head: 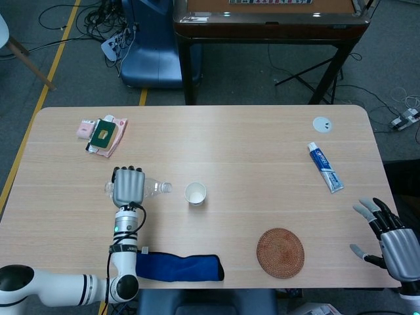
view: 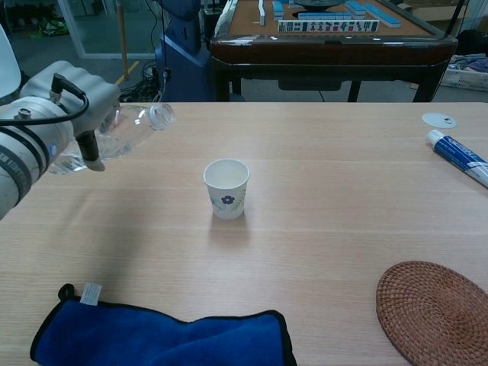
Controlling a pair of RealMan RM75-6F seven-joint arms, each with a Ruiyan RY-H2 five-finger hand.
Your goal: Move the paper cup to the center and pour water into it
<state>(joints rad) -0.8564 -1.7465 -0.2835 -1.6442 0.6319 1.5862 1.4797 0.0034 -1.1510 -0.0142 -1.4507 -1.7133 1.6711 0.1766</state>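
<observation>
My left hand (view: 57,114) grips the thin, crushable water bottle (view: 126,133) mid-body, tilted toward the light, tippable paper cup (view: 226,188).

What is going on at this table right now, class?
The robot's left hand holds a clear plastic bottle tipped almost on its side, its open mouth pointing toward the paper cup but not above it. No water is seen pouring. The cup stands upright near the middle of the table. The right hand is open at the table's near right corner, holding nothing.
</observation>
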